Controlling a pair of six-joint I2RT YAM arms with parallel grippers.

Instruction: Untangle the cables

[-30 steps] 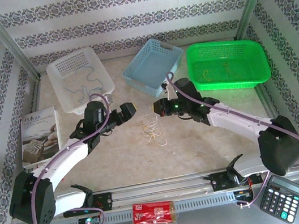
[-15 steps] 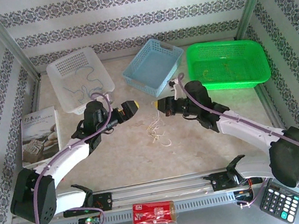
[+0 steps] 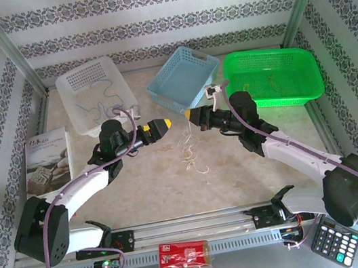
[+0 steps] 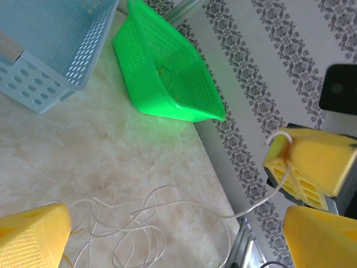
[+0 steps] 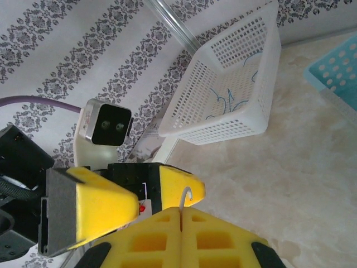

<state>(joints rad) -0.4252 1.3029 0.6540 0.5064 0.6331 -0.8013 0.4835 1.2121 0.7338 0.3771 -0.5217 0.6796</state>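
The cables [image 3: 189, 158] are a small heap of thin pale wires on the marble table between the two arms. One pale wire rises from the heap to my right gripper [image 3: 192, 116], which is shut on its end high above the table. In the right wrist view the wire tip [image 5: 187, 195] curls out of the shut yellow pads of that gripper [image 5: 181, 216]. My left gripper [image 3: 161, 124] stands open close to the left of it, holding nothing. In the left wrist view the wire loops [image 4: 125, 223] lie between that gripper's spread fingers [image 4: 33, 237].
A white basket [image 3: 85, 66] with blue wires stands back left, a blue basket [image 3: 159, 99] back centre, and a green basket [image 3: 277, 102] with yellowish wires back right. A book [image 3: 46, 163] lies left. A calculator [image 3: 337, 238] and a red packet [image 3: 184, 255] sit at the near rail.
My right gripper has risen and moved back and to the right, drawing a pale wire up from the heap. The left gripper has slid right, toward the right gripper.
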